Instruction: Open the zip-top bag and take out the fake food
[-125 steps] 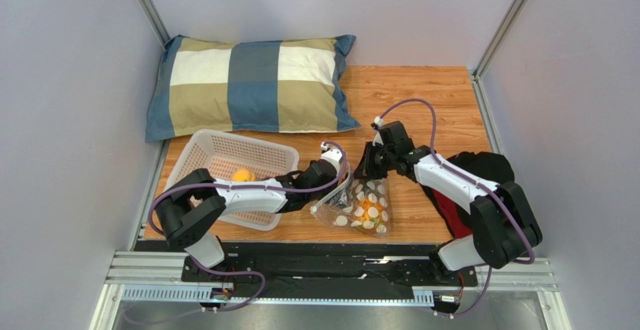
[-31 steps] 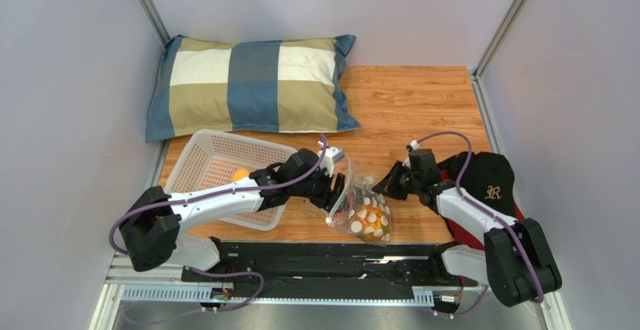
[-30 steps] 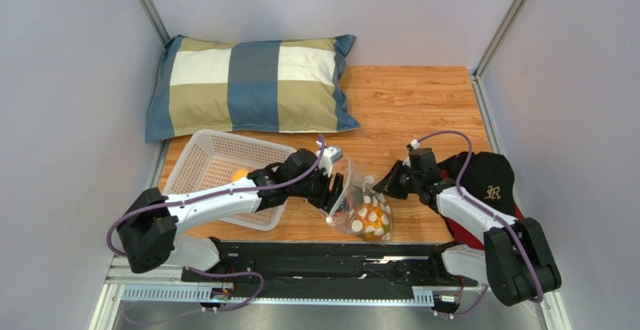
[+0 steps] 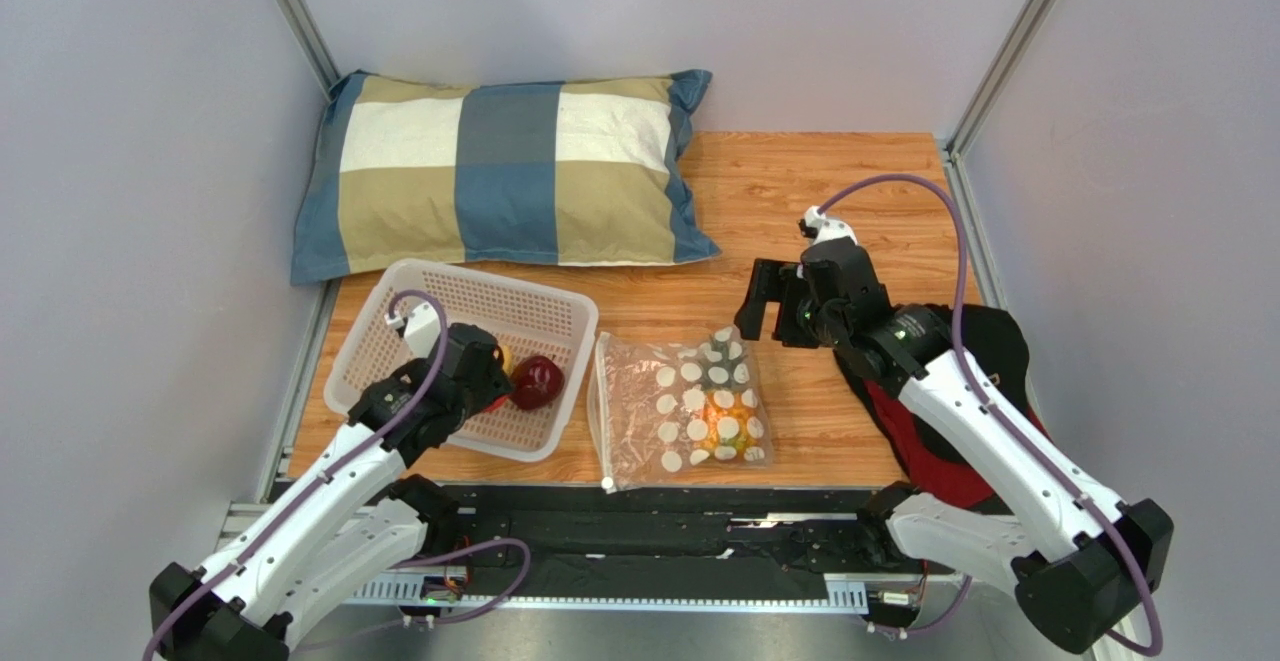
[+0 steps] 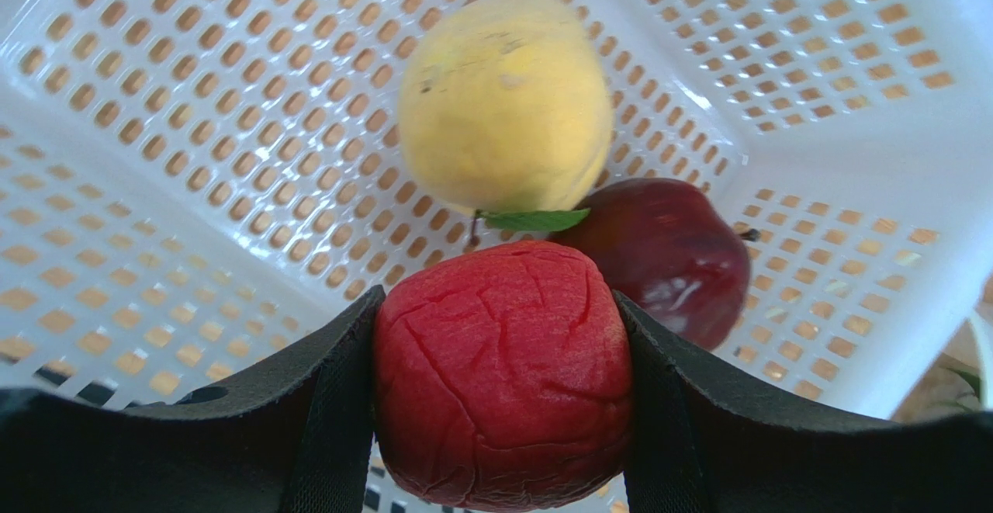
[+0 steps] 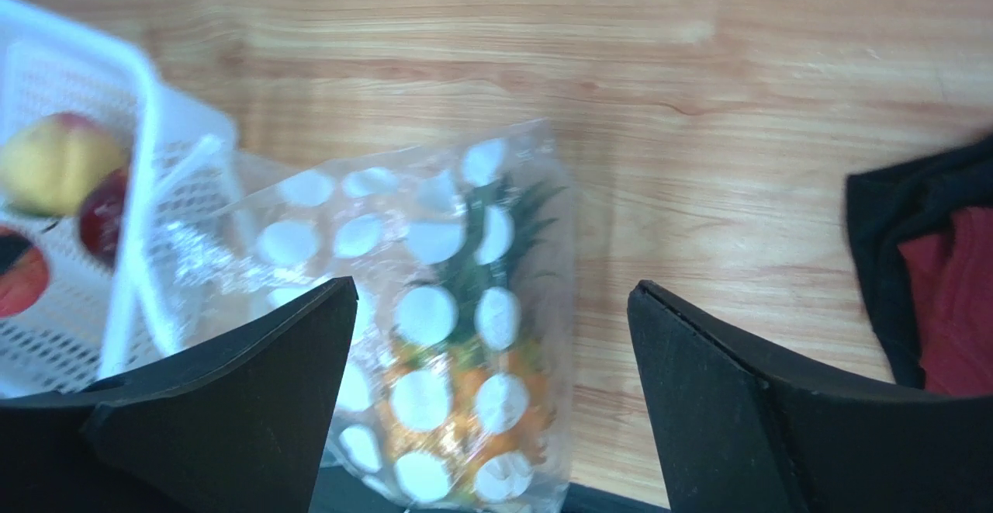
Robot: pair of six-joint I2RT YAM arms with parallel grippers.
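Note:
The clear zip-top bag (image 4: 676, 411) with white spots lies flat on the table. An orange frilly piece with a green sprig (image 6: 466, 373) shows inside it. My left gripper (image 5: 499, 298) is shut on a red berry (image 5: 501, 385) and hangs over the white basket (image 4: 394, 301). In the basket lie a yellow-orange fruit (image 5: 504, 100) and a dark maroon piece (image 5: 670, 257). The left gripper (image 4: 484, 379) sits next to that maroon piece (image 4: 538, 381) in the top view. My right gripper (image 4: 774, 301) is open and empty, above and behind the bag (image 6: 443, 304).
A checked pillow (image 4: 504, 166) lies at the back left. A black and red cap (image 4: 969, 369) lies under the right arm at the table's right edge. The basket's rim (image 6: 146, 187) is just left of the bag.
My right gripper has opened, let go of the bag and pulled up and back. The left arm swung from the bag to the basket with the red berry. The bag now lies flat.

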